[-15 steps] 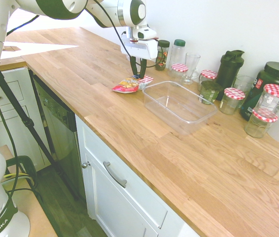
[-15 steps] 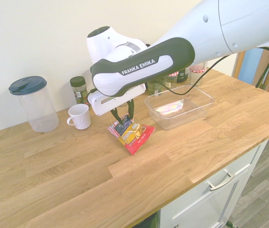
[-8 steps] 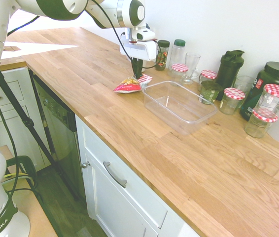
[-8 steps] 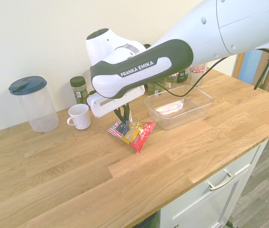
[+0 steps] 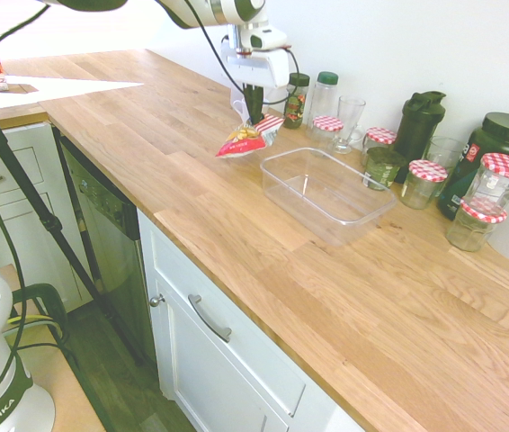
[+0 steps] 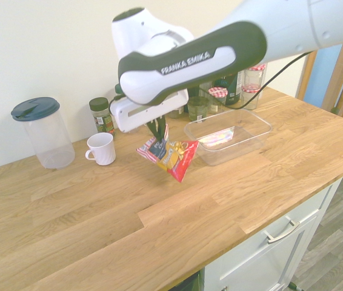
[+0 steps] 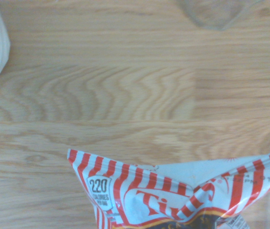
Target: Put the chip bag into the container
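Wrist view cuts off the chip bag (image 7: pixel 173 195), showing only its striped end. Gripper (image 6: pixel 156 134) is clenched on that end, the bag dangling below it clear of the countertop (image 6: pixel 99 206), the container (image 6: pixel 229 134) beside it.

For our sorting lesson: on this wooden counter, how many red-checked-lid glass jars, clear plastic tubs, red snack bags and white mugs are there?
Red-checked-lid glass jars: 5
Clear plastic rectangular tubs: 1
Red crinkly chip bags: 1
White ceramic mugs: 1
Total: 8
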